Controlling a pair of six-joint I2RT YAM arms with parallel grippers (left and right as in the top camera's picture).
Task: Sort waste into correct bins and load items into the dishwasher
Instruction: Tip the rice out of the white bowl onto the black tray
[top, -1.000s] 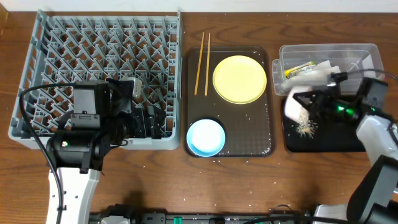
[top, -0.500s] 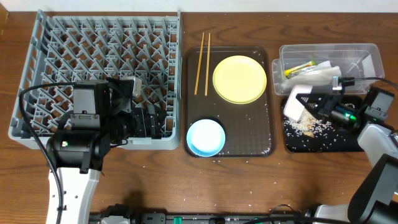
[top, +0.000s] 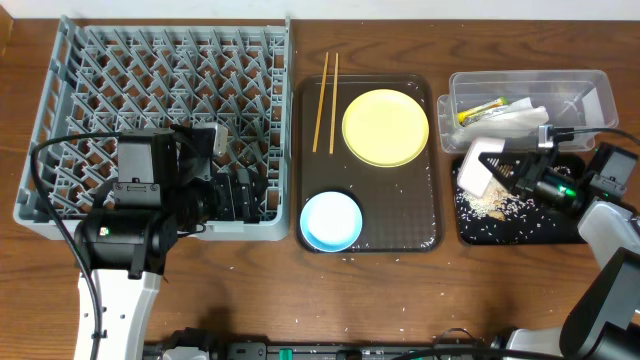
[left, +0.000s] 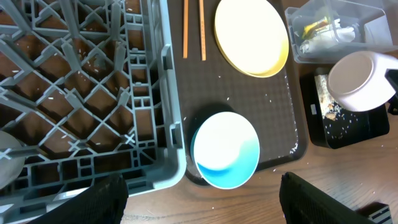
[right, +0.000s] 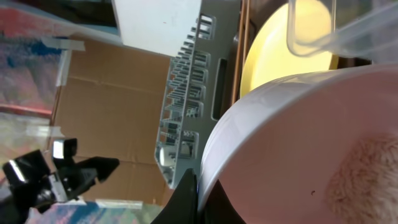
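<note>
Overhead: white bowl tipped over the black tray

Gripping the white bowl (top: 474, 170) by its rim, the right tool (top: 503, 168) holds it tilted on its side above the glossy black tray (top: 530, 236). That way the rice crumbs (top: 490, 204) fall there and not on the worktop (top: 400, 300). The right wrist view shows a beige patch inside the bowl, so emptying looks unfinished. The napkin (top: 512, 120) and wrapper (top: 478, 112) lie in the clear tub (top: 592, 80), paper kept apart from food. The left tool (top: 238, 195) hangs with jaws spread wide and empty over the near edge of the grey dish rack (top: 100, 80), probably placed to load dishes. The yellow plate (top: 385, 127), light blue bowl (top: 331, 220) and chopsticks (top: 325, 90) wait on the brown serving tray (top: 420, 236).
</note>
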